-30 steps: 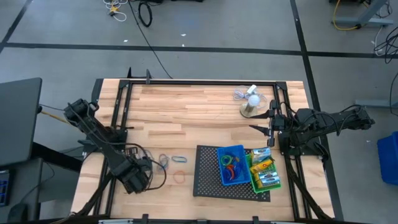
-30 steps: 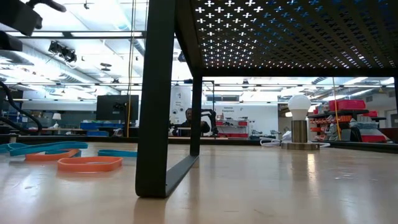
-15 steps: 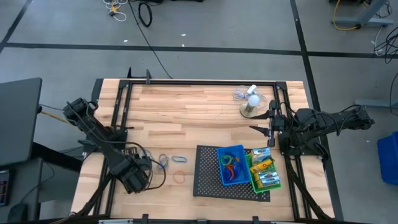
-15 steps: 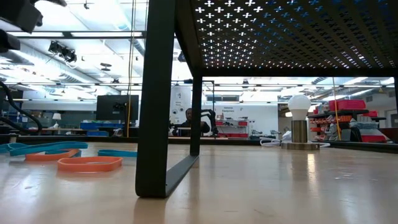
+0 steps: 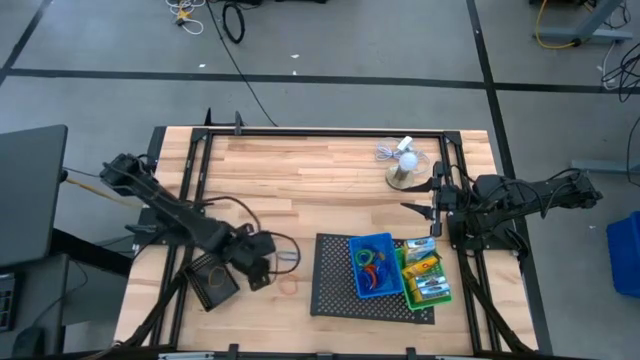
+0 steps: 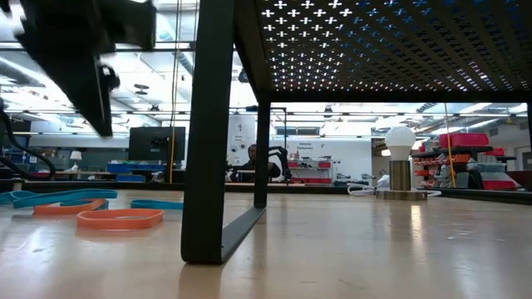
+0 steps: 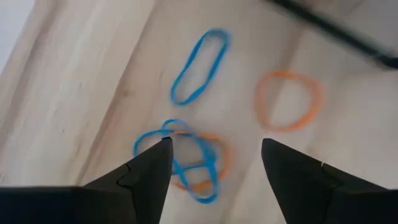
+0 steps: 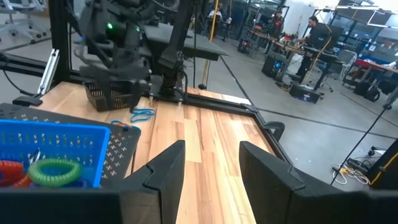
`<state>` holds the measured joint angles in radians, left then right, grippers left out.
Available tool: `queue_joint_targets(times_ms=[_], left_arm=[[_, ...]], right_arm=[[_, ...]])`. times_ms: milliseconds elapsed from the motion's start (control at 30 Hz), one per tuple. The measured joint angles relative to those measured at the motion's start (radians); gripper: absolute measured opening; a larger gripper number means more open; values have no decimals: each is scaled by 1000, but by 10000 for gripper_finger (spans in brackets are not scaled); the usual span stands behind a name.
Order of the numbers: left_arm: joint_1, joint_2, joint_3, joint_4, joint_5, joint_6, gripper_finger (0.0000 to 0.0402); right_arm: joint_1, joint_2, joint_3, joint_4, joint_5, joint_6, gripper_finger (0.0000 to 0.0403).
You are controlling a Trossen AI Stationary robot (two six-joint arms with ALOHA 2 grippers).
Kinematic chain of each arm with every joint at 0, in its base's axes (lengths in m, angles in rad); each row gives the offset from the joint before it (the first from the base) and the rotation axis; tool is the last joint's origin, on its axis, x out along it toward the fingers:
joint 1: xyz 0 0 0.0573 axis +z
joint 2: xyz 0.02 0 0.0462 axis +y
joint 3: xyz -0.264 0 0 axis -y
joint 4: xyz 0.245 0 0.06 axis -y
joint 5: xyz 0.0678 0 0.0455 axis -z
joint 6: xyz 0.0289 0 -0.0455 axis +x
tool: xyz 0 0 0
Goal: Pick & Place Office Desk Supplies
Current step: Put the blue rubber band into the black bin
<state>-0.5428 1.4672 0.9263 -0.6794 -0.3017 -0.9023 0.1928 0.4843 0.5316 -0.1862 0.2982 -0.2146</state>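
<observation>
Left end effector [image 6: 79, 58] blurred, tray [image 6: 382, 41] cut off overhead

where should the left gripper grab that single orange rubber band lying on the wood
Come straight down on the orange rubber band with the open left gripper. It lies flat as an open loop, clear of the tangled bands, so pinch one strand of its rim, one finger inside the loop and one outside.

Blue [image 7: 199, 65] and orange rubber-band loops [image 7: 288, 99] (two tangled), blue bin [image 5: 372, 264], black mesh tray [image 5: 335, 275], pale wood table [image 5: 320, 170]
</observation>
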Motion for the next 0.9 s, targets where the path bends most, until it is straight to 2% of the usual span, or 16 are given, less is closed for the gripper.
queue_joint_targets(times_ms=[233,433,600,900], left_arm=[[110,69,-38,59,88,40,251],[126,127,-46,148,192,32,232],[116,158,-46,194,207,-10,216],[125,192,-46,173,205,-55,217]], right_arm=[[0,0,0,-22,0,0,160],[0,0,0,-33,0,0,160],[0,0,0,-37,-6,0,160],[0,0,0,-37,-28,0,160]])
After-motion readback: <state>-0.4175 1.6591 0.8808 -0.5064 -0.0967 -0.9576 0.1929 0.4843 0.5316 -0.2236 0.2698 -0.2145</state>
